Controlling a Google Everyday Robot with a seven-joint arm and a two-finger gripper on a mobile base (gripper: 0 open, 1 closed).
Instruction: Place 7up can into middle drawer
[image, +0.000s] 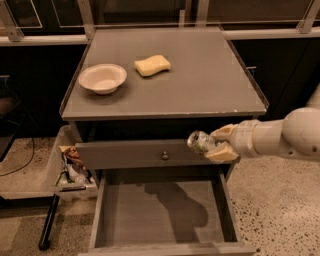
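My gripper (218, 143) reaches in from the right and is shut on the 7up can (200, 142), a small silvery can with green markings, its shiny top facing left. The can hangs in the air in front of the closed upper drawer front (145, 152), above the right part of the middle drawer (160, 212). The middle drawer is pulled out, with a flat grey floor and low side walls. The arm's shadow falls on its floor.
A white bowl (102, 78) and a yellow sponge (152, 65) sit on the cabinet top (200, 85). A bin with clutter (70, 167) stands left of the cabinet. A dark pole (50, 225) lies on the speckled floor at the lower left.
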